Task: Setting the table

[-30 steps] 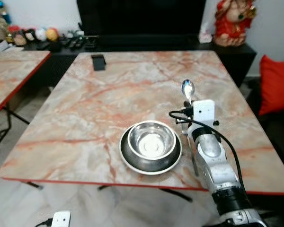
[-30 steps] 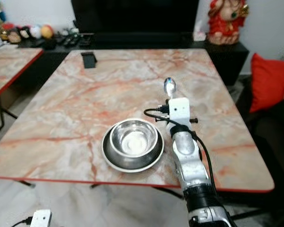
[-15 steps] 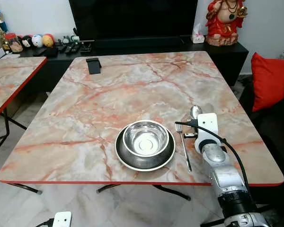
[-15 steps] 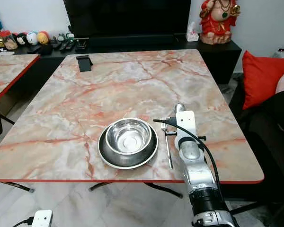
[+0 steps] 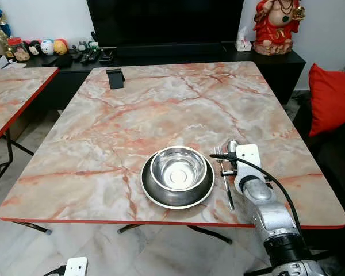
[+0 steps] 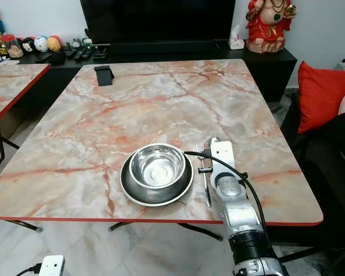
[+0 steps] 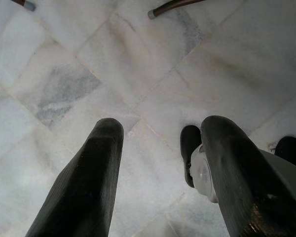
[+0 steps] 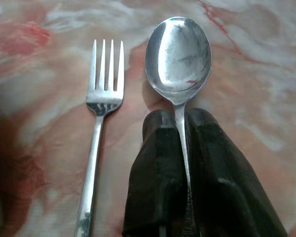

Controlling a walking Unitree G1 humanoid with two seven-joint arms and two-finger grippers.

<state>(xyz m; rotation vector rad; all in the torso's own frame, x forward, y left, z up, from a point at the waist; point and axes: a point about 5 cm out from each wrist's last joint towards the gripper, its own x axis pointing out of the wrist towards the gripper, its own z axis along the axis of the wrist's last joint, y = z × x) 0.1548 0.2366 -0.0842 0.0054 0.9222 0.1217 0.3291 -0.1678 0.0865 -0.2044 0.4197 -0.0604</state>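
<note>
A steel bowl [image 5: 178, 170] sits in a dark steel plate [image 5: 155, 192] near the front edge of the marble table [image 5: 161, 115]. A fork [image 5: 224, 179] lies just right of the plate, tines pointing away from me. My right gripper [image 8: 180, 119] is shut on the handle of a spoon [image 8: 178, 52], whose bowl [image 5: 232, 146] is right beside the fork's tines and very low over the table. I cannot tell if it touches the marble. My left gripper [image 7: 158, 136] hangs open over the floor tiles.
A black phone stand [image 5: 115, 78] sits at the table's far left. A second marble table [image 5: 11, 95] is on the left, and a red cushion [image 5: 331, 92] on the right. A dark TV cabinet with a red figurine [image 5: 274, 26] runs along the back.
My right gripper has brought the spoon back from mid-table towards me and down, close beside the fork. The head camera has also shifted. Bowl, plate and fork stay put.
</note>
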